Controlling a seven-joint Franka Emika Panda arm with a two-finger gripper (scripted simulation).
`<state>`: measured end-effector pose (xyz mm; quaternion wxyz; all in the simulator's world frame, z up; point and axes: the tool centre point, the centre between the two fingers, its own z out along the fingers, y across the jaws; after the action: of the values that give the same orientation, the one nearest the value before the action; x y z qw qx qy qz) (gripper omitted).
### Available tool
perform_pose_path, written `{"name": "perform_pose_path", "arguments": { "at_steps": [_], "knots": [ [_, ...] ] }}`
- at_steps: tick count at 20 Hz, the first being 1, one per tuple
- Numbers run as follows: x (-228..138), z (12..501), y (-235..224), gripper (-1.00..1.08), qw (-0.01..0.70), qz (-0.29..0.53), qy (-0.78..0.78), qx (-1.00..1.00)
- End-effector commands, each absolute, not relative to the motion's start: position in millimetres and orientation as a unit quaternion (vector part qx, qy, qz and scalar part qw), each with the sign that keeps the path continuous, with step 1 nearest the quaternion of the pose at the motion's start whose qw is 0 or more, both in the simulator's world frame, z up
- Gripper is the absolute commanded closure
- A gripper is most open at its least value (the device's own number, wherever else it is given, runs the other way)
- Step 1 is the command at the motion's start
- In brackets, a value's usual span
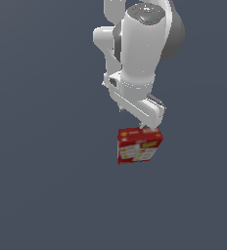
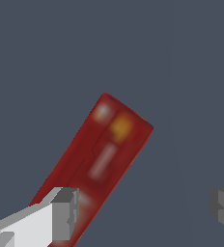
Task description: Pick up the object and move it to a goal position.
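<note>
Red box (image 1: 139, 146): white and yellow panels, just below the arm's hand
Gripper (image 2: 143, 207): fingers spread wide, one pad (image 2: 65, 213) beside the box, holding nothing
Floor (image 1: 37, 195): plain grey

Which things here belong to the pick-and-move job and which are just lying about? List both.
Part of the job:
- red box, standing below the arm
- gripper, jaws spread wide; one finger is beside the box, the other well clear of it

Lying about:
- nothing else shows; only the plain grey ground under the box. No goal marker is visible.
</note>
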<state>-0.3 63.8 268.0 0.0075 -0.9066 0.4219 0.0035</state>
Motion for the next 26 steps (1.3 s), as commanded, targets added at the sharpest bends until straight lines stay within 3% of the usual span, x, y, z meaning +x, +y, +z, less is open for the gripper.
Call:
{"name": "perform_pose_path", "arguments": {
  "at_steps": [1,26],
  "knots": [
    [3.0,265.5,67.3,-0.92,0.007,0.003,0.449,-0.893],
    [28.1,243.5,97.5,-0.92,0.0,0.0,0.653,-0.757]
  ]
}}
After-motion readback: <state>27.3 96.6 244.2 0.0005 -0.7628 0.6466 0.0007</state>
